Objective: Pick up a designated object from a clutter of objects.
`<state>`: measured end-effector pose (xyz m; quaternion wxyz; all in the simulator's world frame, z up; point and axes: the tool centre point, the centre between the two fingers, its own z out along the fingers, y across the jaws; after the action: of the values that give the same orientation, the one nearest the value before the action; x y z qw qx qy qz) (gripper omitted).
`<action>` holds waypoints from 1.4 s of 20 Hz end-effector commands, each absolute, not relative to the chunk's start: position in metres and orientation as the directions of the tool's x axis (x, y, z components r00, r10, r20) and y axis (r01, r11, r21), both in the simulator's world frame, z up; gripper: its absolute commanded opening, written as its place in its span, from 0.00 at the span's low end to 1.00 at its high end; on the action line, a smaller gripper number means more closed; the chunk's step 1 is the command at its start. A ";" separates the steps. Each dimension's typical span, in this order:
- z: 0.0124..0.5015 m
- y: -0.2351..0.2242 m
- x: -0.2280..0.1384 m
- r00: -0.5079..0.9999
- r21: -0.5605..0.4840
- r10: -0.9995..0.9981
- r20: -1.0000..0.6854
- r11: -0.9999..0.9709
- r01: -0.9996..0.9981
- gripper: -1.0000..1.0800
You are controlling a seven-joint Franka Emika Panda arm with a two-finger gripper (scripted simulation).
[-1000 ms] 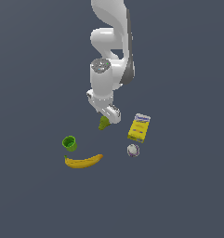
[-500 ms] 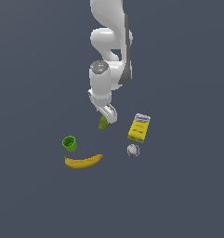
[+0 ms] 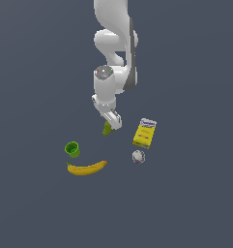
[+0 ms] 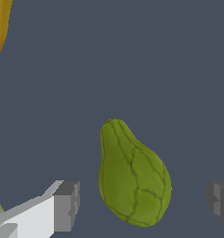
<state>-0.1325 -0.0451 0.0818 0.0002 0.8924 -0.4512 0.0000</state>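
Jaws stand wide apart, holding nothing, with the pear (image 4: 133, 179) lying between the two fingers (image 4: 67, 205) and touching neither. In the exterior view the gripper (image 3: 111, 123) hangs right over the pear (image 3: 107, 129) on the worktop (image 3: 185, 203). Cup (image 3: 72, 149) and banana (image 3: 86, 168) lie toward that view's left, box (image 3: 144, 132) and ball (image 3: 138, 156) toward its right.

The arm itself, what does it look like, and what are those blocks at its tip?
The arm is glossy white with rounded, bulging segments and a dark grey band down one side. A round cap with a greyish disc sits on the joint above the hand. No cables show. The gripper has two fingers: white bars ending in square grey pads, seen in the wrist view.
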 end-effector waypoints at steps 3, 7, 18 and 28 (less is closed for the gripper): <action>0.065 -0.045 -0.133 0.591 0.001 -0.806 0.000 -0.591 -0.806 0.96; 0.050 -0.045 -0.134 0.590 0.000 -0.808 0.000 -0.590 -0.808 0.96; 0.041 -0.045 -0.133 0.589 0.000 -0.808 0.000 -0.589 -0.808 0.00; 0.041 -0.045 -0.133 0.589 0.000 -0.808 0.000 -0.589 -0.808 0.00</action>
<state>-0.1331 -0.0451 0.0409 0.0002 0.8914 -0.4531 -0.0002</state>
